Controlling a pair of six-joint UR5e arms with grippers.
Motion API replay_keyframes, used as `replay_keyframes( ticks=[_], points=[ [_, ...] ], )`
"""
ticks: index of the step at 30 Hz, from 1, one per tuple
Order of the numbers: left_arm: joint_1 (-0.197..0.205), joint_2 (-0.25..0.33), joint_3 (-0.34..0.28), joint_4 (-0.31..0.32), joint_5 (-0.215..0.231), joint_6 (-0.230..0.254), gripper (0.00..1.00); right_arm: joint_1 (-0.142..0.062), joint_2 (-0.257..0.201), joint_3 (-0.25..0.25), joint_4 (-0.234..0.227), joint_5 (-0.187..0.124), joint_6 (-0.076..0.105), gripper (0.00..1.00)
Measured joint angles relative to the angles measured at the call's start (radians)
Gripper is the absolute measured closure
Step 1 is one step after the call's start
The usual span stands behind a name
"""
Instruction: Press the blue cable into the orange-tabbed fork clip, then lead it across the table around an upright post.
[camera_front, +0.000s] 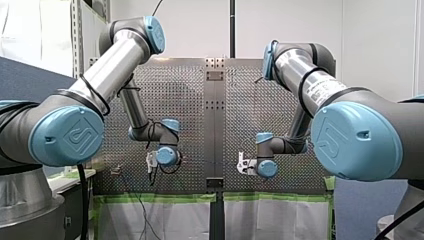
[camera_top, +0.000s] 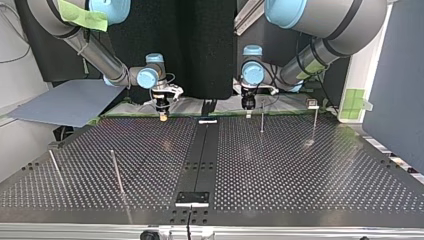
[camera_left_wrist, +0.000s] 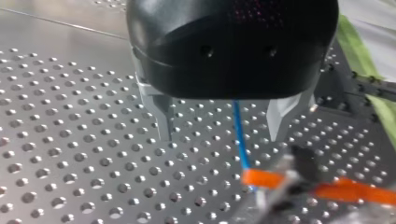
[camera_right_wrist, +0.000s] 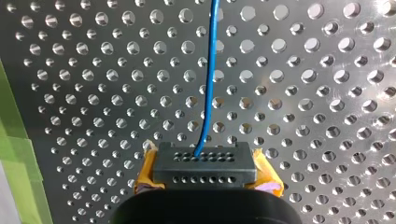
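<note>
In the left wrist view a blue cable (camera_left_wrist: 240, 140) runs between my left gripper's (camera_left_wrist: 219, 137) two metal fingers, which stand open and clear of it. Just ahead of them the cable reaches the orange-tabbed fork clip (camera_left_wrist: 285, 181) on the perforated table. The right wrist view shows my right gripper (camera_right_wrist: 205, 171) with its yellow pads (camera_right_wrist: 145, 173) shut on a black block with holes (camera_right_wrist: 205, 161); the blue cable (camera_right_wrist: 208, 84) leaves it over the table. In the top view my left gripper (camera_top: 248, 107) and my right gripper (camera_top: 162, 114) hang near the far edge.
Thin upright posts stand on the table in the top view: two at its right (camera_top: 262, 120) (camera_top: 315, 122), two at its left (camera_top: 117, 172) (camera_top: 56, 167). A black strip (camera_top: 200, 155) runs down the middle. Green tape (camera_right_wrist: 14, 154) lines the table's edge.
</note>
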Motion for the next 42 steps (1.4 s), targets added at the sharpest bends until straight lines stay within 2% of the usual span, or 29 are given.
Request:
replay_keyframes(
  ticks=[2, 3, 4, 5, 6, 7, 9, 10, 12, 13, 14, 23, 28, 35, 42],
  points=[
    [0.000, -0.003, 0.000, -0.002, -0.002, 0.006, 0.02, 0.000, 0.000, 0.000, 0.000, 0.000, 0.000, 1.00],
    [0.000, -0.005, 0.000, -0.002, -0.004, 0.008, 0.14, 0.000, 0.000, 0.000, 0.000, 0.000, 0.000, 1.00],
    [-0.001, -0.005, 0.000, -0.002, -0.007, 0.010, 0.14, 0.000, 0.000, 0.000, 0.000, 0.000, 0.000, 1.00],
    [-0.002, -0.005, 0.000, -0.001, -0.011, 0.011, 0.32, 0.000, 0.000, 0.000, 0.001, 0.000, -0.001, 1.00],
    [-0.003, -0.005, 0.000, 0.001, -0.015, 0.014, 0.44, 0.000, 0.000, 0.000, 0.001, -0.001, -0.001, 1.00],
    [-0.005, -0.005, 0.000, 0.003, -0.019, 0.017, 0.44, 0.000, 0.000, 0.000, 0.001, -0.001, -0.001, 1.00],
    [-0.007, -0.005, 0.000, 0.007, -0.026, 0.021, 0.75, 0.000, 0.000, 0.000, 0.001, -0.001, -0.001, 1.00],
    [-0.008, -0.005, 0.000, 0.009, -0.028, 0.023, 0.75, 0.000, 0.000, 0.000, 0.001, -0.001, -0.001, 1.00],
    [-0.010, -0.006, 0.000, 0.011, -0.031, 0.025, 0.95, 0.000, 0.000, 0.000, 0.001, -0.001, -0.001, 1.00],
    [-0.010, -0.005, 0.000, 0.011, -0.031, 0.026, 0.95, 0.000, 0.000, 0.000, 0.001, -0.001, -0.001, 1.00],
    [-0.011, -0.005, 0.000, 0.011, -0.031, 0.026, 1.00, 0.001, 0.000, 0.000, 0.001, -0.001, -0.001, 1.00],
    [-0.011, -0.004, 0.000, 0.013, -0.033, 0.028, 1.00, 0.001, -0.001, 0.000, 0.002, 0.002, -0.005, 1.00],
    [-0.014, 0.002, 0.000, 0.013, -0.033, 0.047, 1.00, -0.003, -0.016, 0.000, 0.011, 0.010, -0.020, 1.00],
    [-0.026, 0.040, 0.000, 0.014, -0.017, 0.066, 1.00, 0.002, -0.085, 0.000, 0.076, 0.011, -0.027, 1.00],
    [-0.045, 0.098, 0.000, 0.013, 0.006, 0.029, 1.00, 0.011, -0.168, 0.000, 0.141, 0.004, -0.030, 1.00]
  ],
)
